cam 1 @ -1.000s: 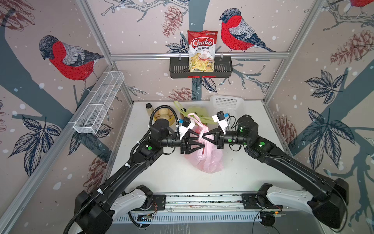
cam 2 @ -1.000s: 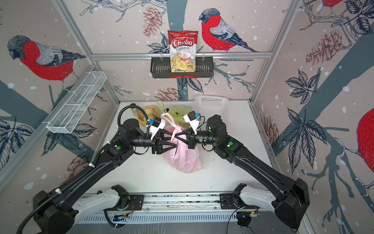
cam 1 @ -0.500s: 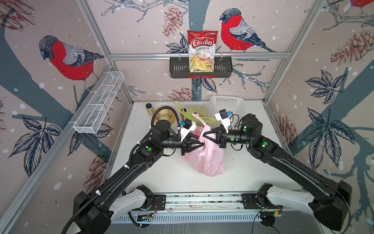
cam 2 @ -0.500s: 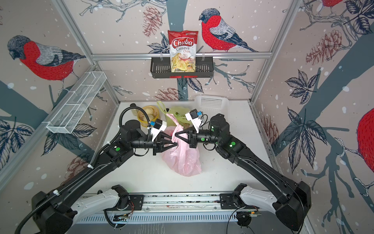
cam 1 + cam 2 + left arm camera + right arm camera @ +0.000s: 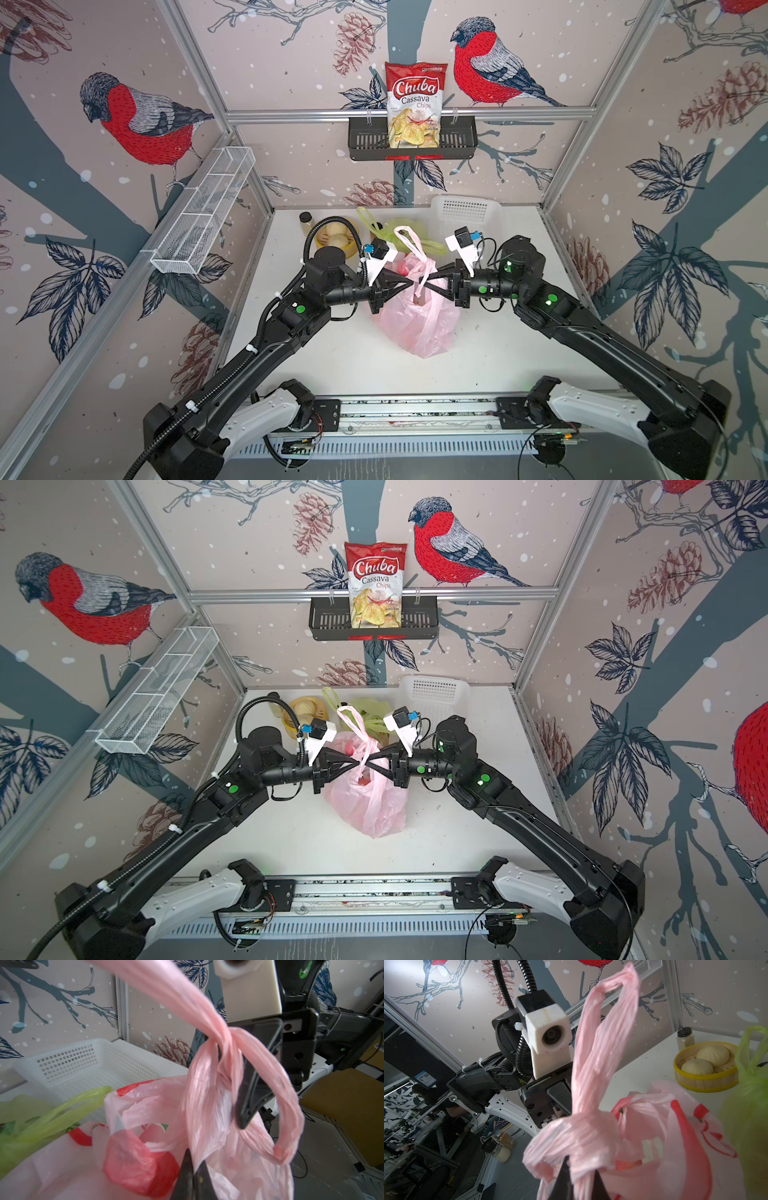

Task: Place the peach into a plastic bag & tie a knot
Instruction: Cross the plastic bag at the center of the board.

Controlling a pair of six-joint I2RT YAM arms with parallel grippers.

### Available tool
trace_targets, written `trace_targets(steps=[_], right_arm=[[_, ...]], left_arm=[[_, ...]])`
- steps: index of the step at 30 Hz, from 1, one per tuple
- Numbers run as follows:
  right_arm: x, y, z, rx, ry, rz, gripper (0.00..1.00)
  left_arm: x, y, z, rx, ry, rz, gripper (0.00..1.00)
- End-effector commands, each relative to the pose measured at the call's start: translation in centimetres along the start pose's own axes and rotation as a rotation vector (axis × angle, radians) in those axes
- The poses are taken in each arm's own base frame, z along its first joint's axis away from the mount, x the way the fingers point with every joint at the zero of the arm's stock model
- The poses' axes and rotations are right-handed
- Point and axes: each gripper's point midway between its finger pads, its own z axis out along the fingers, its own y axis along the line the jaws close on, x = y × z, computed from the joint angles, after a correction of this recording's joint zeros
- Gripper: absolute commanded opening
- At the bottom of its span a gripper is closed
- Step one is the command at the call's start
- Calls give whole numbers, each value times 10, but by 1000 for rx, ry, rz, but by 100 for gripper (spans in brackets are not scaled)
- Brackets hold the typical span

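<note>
With the left tool (image 5: 411,284) clamped together on one of the crossed handles (image 5: 218,1030) of the pink bag (image 5: 419,328), lying mid-frame on the desk (image 5: 332,357), both are best pulled apart evenly and slowly; the right tool's (image 5: 430,279) grip cannot be told.

**Bystander items, logged against the white basket**

White perforated basket (image 5: 465,212) sits at the back of the table (image 5: 332,361), close to the rear wall. Just left of it lies a crumpled green bag (image 5: 18,1113). Further left is a yellow steamer (image 5: 704,1082) holding pale buns (image 5: 712,1055), then a small black-capped jar (image 5: 685,1040) with pale contents. Above the basket, on the rear rail, hangs a black wall basket (image 5: 457,141) with an upright Chuba cassava chips bag (image 5: 413,104). Far left and higher up, a white wire rack (image 5: 203,216) is mounted along the side wall.
</note>
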Motion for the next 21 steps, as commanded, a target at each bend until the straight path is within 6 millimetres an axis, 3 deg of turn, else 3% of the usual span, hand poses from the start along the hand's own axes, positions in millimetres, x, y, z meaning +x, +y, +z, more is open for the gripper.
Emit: trace_targets(steps=[1, 16, 21], right_arm=[[3, -2, 0, 4, 5, -11, 16], [12, -32, 0, 153, 21, -13, 15], [8, -43, 2, 203, 12, -2, 0]], left_arm=[[-8, 2, -2, -26, -35, 10, 0], [-20, -12, -15, -1, -95, 32, 0], [-16, -23, -16, 64, -91, 21, 0]])
